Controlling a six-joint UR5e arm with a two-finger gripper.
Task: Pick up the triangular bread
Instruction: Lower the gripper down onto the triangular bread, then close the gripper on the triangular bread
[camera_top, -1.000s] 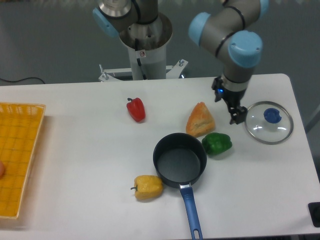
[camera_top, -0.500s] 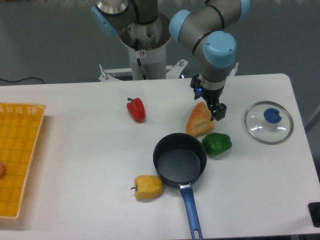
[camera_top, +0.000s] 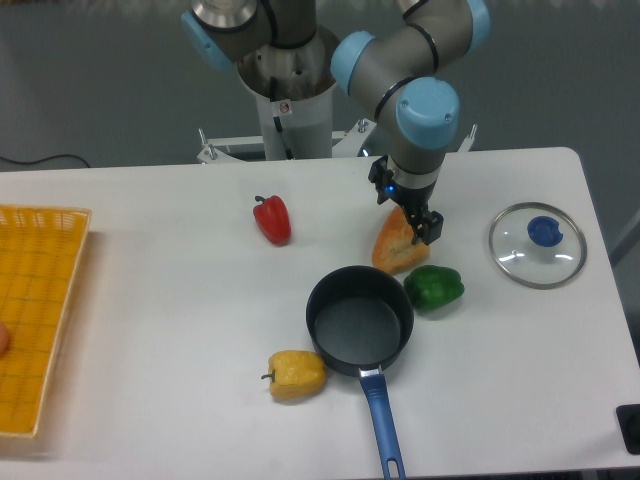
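Gripper: the gripper (camera_top: 418, 222) is hanging right over the top corner of the triangular bread (camera_top: 396, 246), with one dark finger (camera_top: 432, 228) showing against the right edge of the bread. Honestly can't tell how far apart the jaws are sitting from this angle, or whether they're touching the crust.
Triangular bread: it's lying on the white table (camera_top: 160, 340), right of centre, just far of the black saucepan (camera_top: 360, 322) and just left of and beyond the green bell pepper (camera_top: 434, 286).
Saucepan: it's sitting open with its blue handle pointing toward the near edge.
Yellow bell pepper: the yellow bell pepper (camera_top: 296, 374) is resting just left of the pan, on the near side.
Red bell pepper: the red bell pepper (camera_top: 272, 219) is sitting well left of the bread.
Glass lid: the glass lid (camera_top: 537, 245) with the blue knob is lying flat over on the right.
Yellow basket: the yellow basket (camera_top: 35, 310) is taking up the far-left edge of the table.
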